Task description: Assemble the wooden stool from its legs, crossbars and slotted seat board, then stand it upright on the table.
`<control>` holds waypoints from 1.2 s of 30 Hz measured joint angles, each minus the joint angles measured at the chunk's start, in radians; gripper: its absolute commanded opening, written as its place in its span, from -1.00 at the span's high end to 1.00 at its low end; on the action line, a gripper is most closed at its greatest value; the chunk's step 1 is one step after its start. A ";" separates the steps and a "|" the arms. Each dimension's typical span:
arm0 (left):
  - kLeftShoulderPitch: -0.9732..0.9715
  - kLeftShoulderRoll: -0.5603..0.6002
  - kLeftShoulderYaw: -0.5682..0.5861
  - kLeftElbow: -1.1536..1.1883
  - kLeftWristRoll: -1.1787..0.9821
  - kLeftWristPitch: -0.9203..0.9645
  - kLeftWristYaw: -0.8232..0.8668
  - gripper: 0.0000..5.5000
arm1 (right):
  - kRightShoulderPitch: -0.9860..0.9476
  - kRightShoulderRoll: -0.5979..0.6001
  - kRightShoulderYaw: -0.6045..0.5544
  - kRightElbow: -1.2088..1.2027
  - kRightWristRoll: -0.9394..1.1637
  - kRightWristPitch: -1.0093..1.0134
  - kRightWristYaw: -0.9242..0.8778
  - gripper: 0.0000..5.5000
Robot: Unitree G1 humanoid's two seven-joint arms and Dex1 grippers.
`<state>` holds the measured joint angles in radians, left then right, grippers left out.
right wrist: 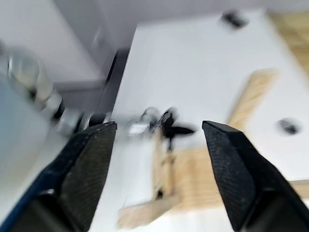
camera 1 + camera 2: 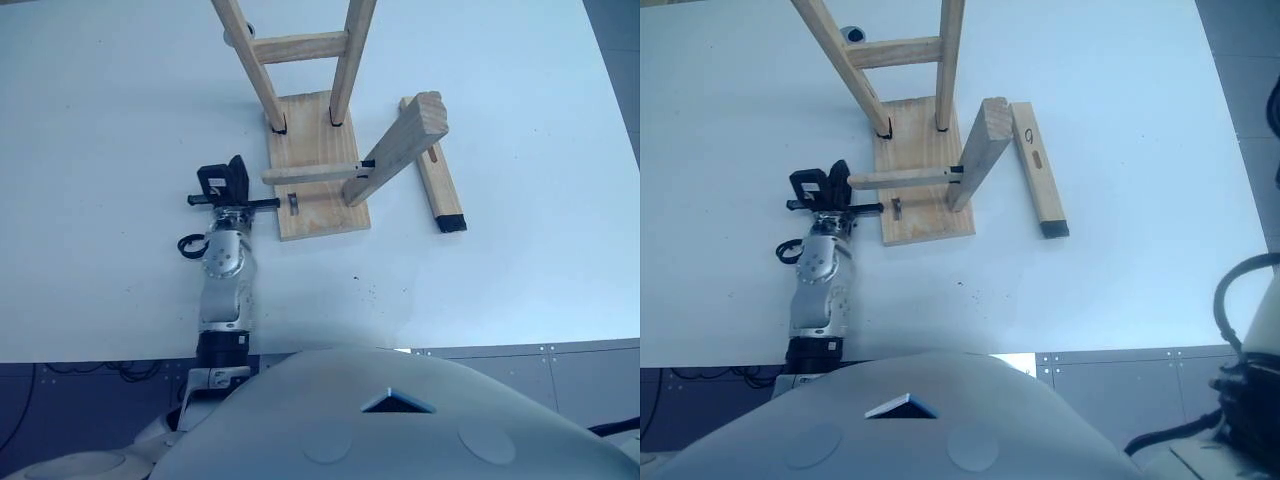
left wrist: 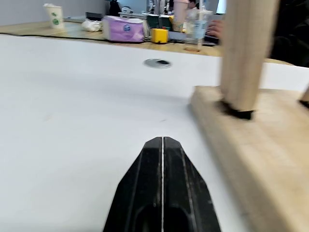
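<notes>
- Head pair: we look steeply down on the table (image 2: 100, 150); both eyes share the seat board (image 2: 320, 210).
- Left wrist: we sit low, close beside it.
- Right wrist: higher, farther off.

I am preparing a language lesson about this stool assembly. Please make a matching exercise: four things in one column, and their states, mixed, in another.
Things:
1. seat board
2. leg with a crossbar sticking out
3. loose leg
4. left gripper

States:
a. shut, low over the table
b. lying on the table beside the board
c. tilted, lower end on the board
d. flat, with two upright legs on it

Pairs: 1-d, 2-c, 3-b, 4-a
</notes>
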<state>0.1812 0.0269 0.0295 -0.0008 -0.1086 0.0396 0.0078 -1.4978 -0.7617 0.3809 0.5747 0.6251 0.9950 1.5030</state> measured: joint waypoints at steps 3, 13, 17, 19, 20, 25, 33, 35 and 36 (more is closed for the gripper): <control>0.046 0.055 0.061 -0.042 -0.022 0.045 -0.028 1.00 | 0.211 -0.004 -0.133 0.013 -0.051 0.016 -0.249 0.17; 0.078 0.169 0.269 -0.134 -0.110 0.136 -0.049 1.00 | 1.130 0.171 -0.375 -0.792 -0.123 0.323 -0.960 0.07; 0.071 0.137 0.242 -0.161 -0.109 0.139 -0.044 1.00 | 1.189 0.151 -0.347 -0.909 -0.165 0.297 -1.006 -0.16; 0.070 0.119 0.219 -0.161 -0.107 0.139 -0.045 1.00 | 1.213 0.114 -0.319 -0.932 -0.199 0.257 -1.011 -0.25; 0.068 0.119 0.214 -0.161 -0.106 0.139 -0.045 1.00 | 1.220 0.110 -0.311 -0.934 -0.213 0.255 -1.018 -0.25; 0.042 0.121 0.201 -0.163 -0.093 0.158 -0.048 1.00 | 1.292 0.111 -0.278 -0.951 -0.224 0.289 -1.027 -0.25; 0.040 0.126 0.202 -0.175 -0.086 0.174 -0.054 1.00 | 1.339 0.075 -0.253 -0.906 -0.242 0.271 -1.014 0.04; 0.033 0.126 0.203 -0.175 -0.083 0.174 -0.052 1.00 | 1.339 0.072 -0.253 -0.870 -0.257 0.228 -1.010 0.17; 0.025 0.127 0.206 -0.179 -0.084 0.174 -0.050 1.00 | 1.340 0.072 -0.254 -0.856 -0.263 0.214 -1.006 0.26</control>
<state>0.2062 0.1535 0.2355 -0.1800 -0.1924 0.2133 -0.0426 -0.1581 -0.6899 0.1267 -0.2813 0.3620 1.2088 0.4974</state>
